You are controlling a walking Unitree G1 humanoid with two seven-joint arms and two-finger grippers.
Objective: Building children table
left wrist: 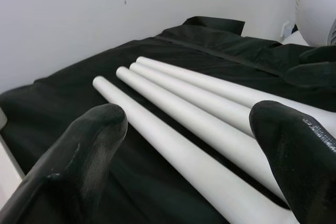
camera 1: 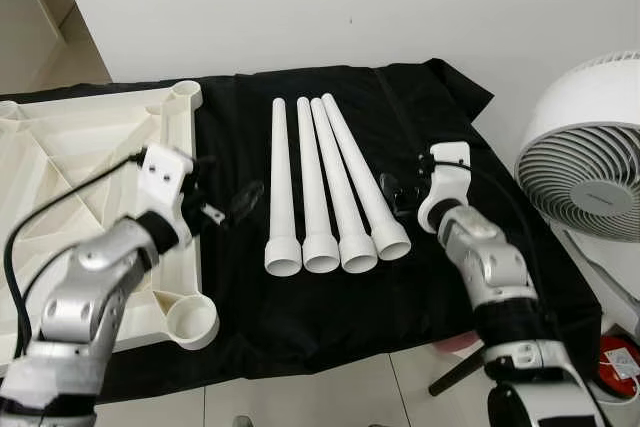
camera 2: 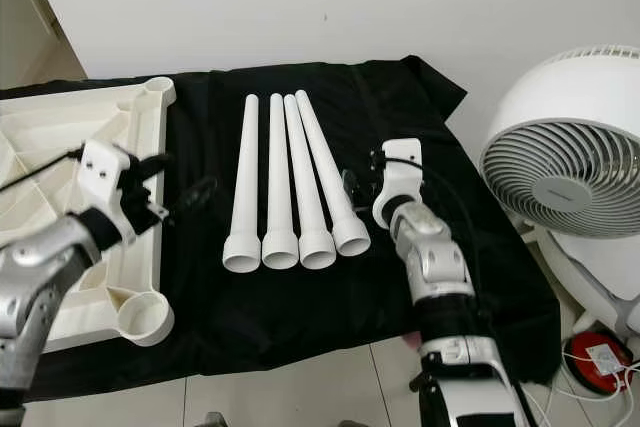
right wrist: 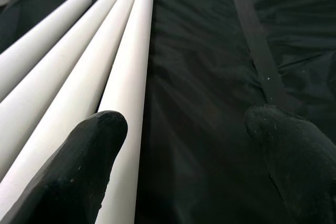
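While both grippers are hovering with fingers spread wide and holding nothing, the main risk is a nudge that sets the 4 legs (camera 1: 325, 187) rolling across the black cloth (camera 1: 440, 117), since they are lying loose, side by side and touching. The left gripper (camera 1: 228, 205) is poised between the upturned tabletop (camera 1: 80, 137) and the nearest leg, touching neither as far as I can judge. The right gripper (camera 1: 400, 187) is sitting just beside the outermost leg, its fingers (right wrist: 89, 150) straddling bare cloth. Each corner socket (camera 1: 190, 322) is waiting unfilled. Well off to the right, a fan (camera 1: 590, 152) is standing.
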